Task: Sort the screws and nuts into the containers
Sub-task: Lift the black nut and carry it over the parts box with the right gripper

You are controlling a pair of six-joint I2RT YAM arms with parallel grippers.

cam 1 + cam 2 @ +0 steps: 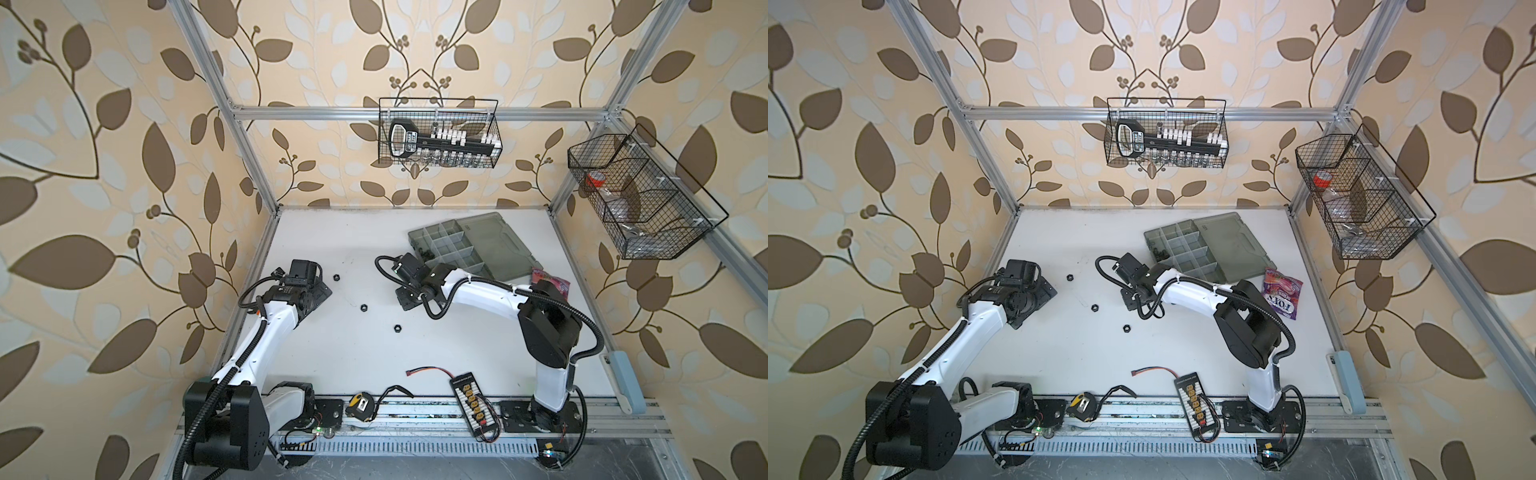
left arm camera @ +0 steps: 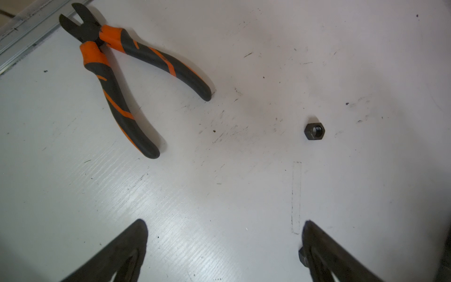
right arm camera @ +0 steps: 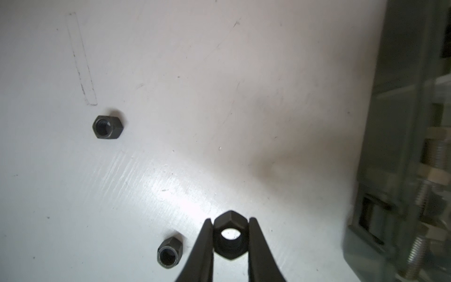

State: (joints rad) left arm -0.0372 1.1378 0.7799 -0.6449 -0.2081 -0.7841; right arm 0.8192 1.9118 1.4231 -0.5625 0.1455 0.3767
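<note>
Along the front edge of the bench (image 1: pixel 324 353): yellow tape measure (image 1: pixel 360 404), black connector board (image 1: pixel 471 395), red-and-black lead (image 1: pixel 428 370). Farther in, on the open white surface in both top views: three loose black nuts, well apart, namely near nut (image 1: pixel 397 328), middle nut (image 1: pixel 364 308), far nut (image 1: pixel 336 276). Left jaws: spread fully wide, holding nothing, poised over bare bench with the far nut just ahead in the left wrist view. Beside the left frame rail, in that same view only: orange-and-black cutters (image 2: pixel 127 73), handles splayed. Right jaws: almost closed, clamped on opposite flats of the held nut (image 3: pixel 230 235), black, bench visible through its bore; positioned just beside the near-left corner of the organizer case (image 1: pixel 505 249). Case open, lid laid flat to the right. Black pieces (image 1: pixel 426 252) in a compartment at the left end; silver screws (image 3: pixel 436 156) behind the translucent wall in the right wrist view. Candy bag (image 1: pixel 1281 297) just beside the near-right end of the case. On the frame beyond: rear wire basket (image 1: pixel 440 133), right wire basket (image 1: pixel 640 195).
</note>
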